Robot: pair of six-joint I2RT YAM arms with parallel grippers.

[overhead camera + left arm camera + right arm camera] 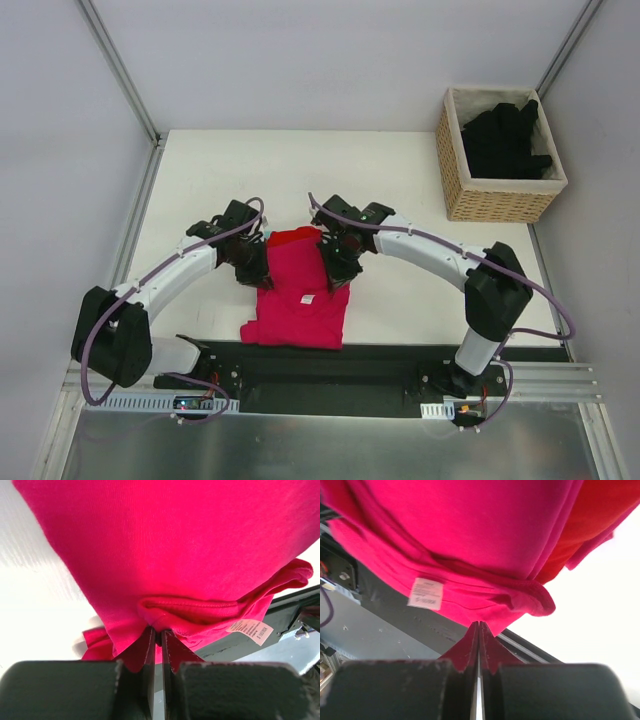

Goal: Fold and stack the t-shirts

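Observation:
The magenta-pink t-shirt [300,295] with its small white label [308,298] hangs partly folded from my left gripper, near the table's front middle. My left gripper [260,275] is shut on its left edge; in the left wrist view the jaws [160,632] pinch a hemmed fold of pink cloth [165,545]. My right gripper [338,272] is shut on nothing near its right edge; in the right wrist view the tips [479,626] have no cloth between them. A brighter red t-shirt [290,238] lies under it, also showing in the right wrist view [600,520]. Black t-shirts [505,140] lie in the basket.
The woven wicker basket [500,205] stands at the back right of the white table [400,170]. A black mounting rail [380,365] runs along the near edge under the shirt's lower hem. Grey walls close in the left, back and right.

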